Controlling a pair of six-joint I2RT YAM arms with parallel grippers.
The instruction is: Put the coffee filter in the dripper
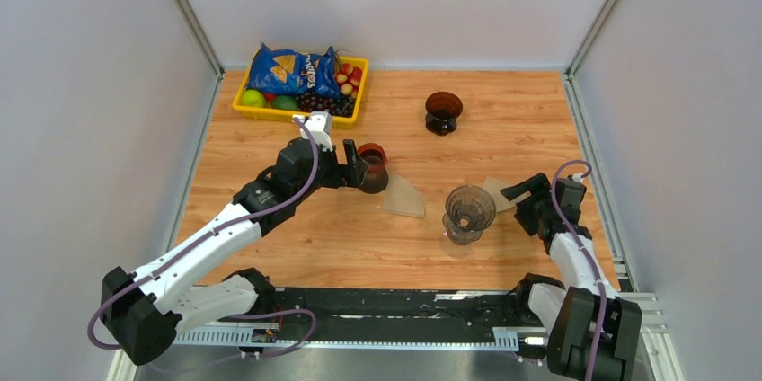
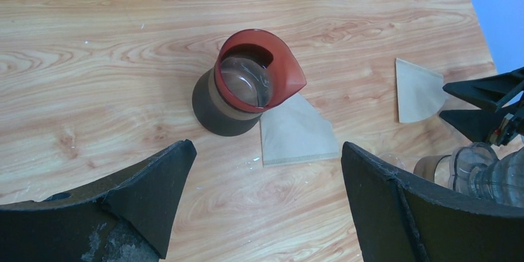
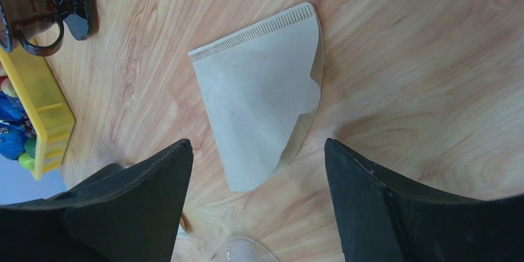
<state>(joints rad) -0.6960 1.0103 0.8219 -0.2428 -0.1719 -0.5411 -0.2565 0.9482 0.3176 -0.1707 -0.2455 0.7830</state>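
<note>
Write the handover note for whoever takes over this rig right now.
Left gripper: open, empty, over the carafe and the paper filter lying flat beside it.
Right gripper: open, empty, over a second filter flat on the table, just right of the clear dripper.
Done: nothing; the clear dripper stands upright with no filter in it.
Left: grasp one filter, probably the one under the right gripper, and seat it in the dripper.

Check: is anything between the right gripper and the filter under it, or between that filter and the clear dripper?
Nothing visible. The right gripper is open over the filter, which lies flat on the table; the clear dripper stands right beside it.
</note>
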